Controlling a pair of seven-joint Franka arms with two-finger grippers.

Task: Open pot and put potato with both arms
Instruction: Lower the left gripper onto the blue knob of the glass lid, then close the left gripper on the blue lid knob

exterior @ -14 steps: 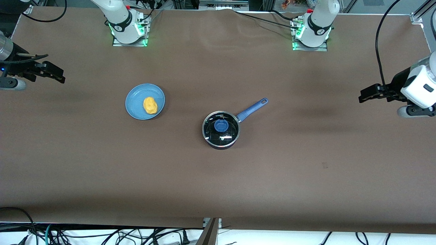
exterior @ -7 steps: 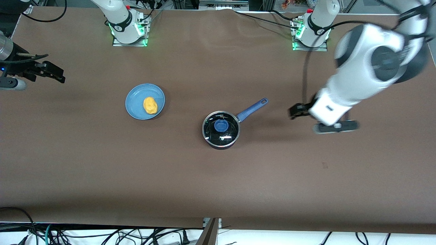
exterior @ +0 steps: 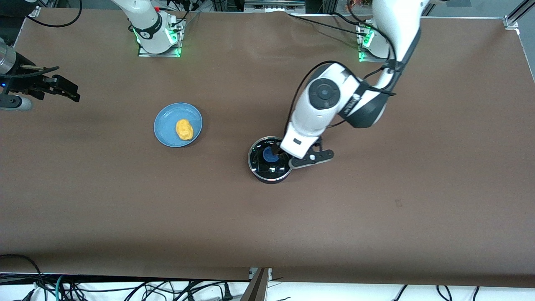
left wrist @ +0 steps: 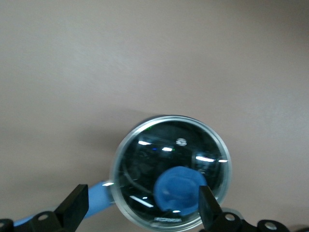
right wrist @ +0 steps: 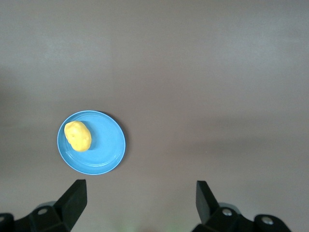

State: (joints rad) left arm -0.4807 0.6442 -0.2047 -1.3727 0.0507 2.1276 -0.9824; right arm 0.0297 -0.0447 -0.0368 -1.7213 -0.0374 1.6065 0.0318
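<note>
Since the earlier pictures the left gripper [exterior: 279, 158] has swung from the table's edge to above the pot [exterior: 271, 161], fingers [left wrist: 72, 209] spread wide around the lid's knob [left wrist: 179, 189]. At the pot's ten o'clock, the potato [exterior: 184, 129] lies on the plate [exterior: 165, 118]. At the table's end the right gripper [exterior: 62, 90] waits, wide open.

We've got a big table [exterior: 167, 217] under plain brown covering, faintly creased, evenly lit, with tangled black cables [exterior: 125, 288] hanging off the edge nearest the front camera.
</note>
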